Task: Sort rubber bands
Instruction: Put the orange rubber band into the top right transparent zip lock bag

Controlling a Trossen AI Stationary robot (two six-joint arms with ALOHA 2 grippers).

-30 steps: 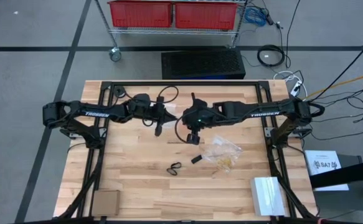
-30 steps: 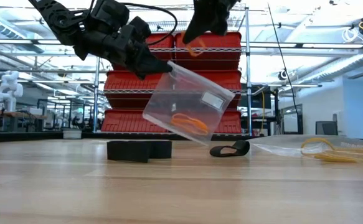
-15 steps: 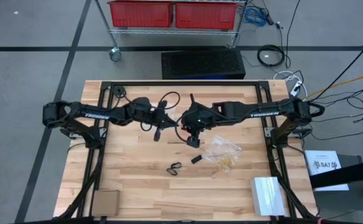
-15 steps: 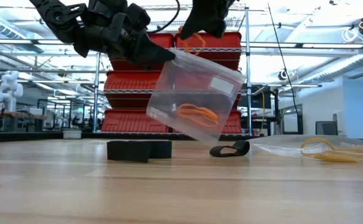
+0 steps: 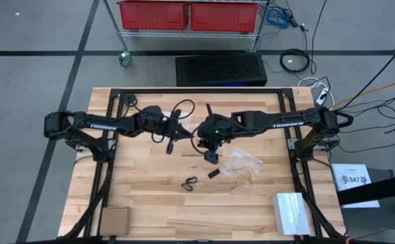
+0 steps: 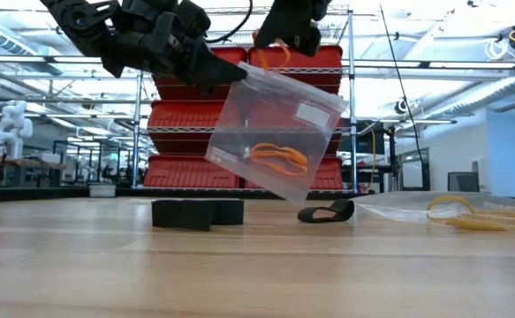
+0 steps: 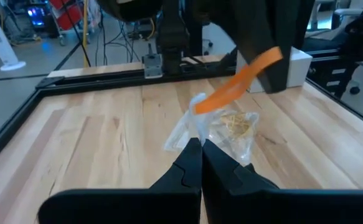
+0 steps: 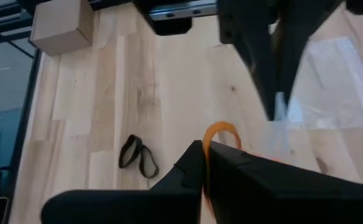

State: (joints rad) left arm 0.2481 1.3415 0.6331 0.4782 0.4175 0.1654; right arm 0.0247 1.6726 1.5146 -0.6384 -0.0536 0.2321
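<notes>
Jaws of the left gripper (image 6: 226, 78) are pinched shut on the upper corner of a clear plastic bag (image 6: 275, 132), which hangs tilted above the worktop (image 5: 150, 196) with orange rubber bands (image 6: 276, 158) lying in its lower part and a small white label near its top whose writing cannot be read. White lettering on the left arm's link reads "TROSSEN" in the high view. Just to the right, jaws of the right gripper (image 6: 284, 42) are closed on a single orange rubber band (image 6: 268, 51), held right above the bag's open edge; the left wrist view shows the same orange band (image 7: 237, 89) hanging from the dark fingers just over the bag's mouth. The right arm carries the same "TROSSEN" lettering. On the worktop below lie a pair of black rubber bands (image 5: 190, 182), a small black block (image 5: 213, 173) beside them, and farther right a second clear bag (image 5: 242, 165) lying flat with pale tan bands (image 6: 469, 212) inside. A brown cardboard box (image 5: 114, 219) sits at the near left corner and a white box (image 5: 292, 213) at the near right. Off the worktop's right edge lies a white sheet (image 5: 354, 183) with print too small to read surely.
</notes>
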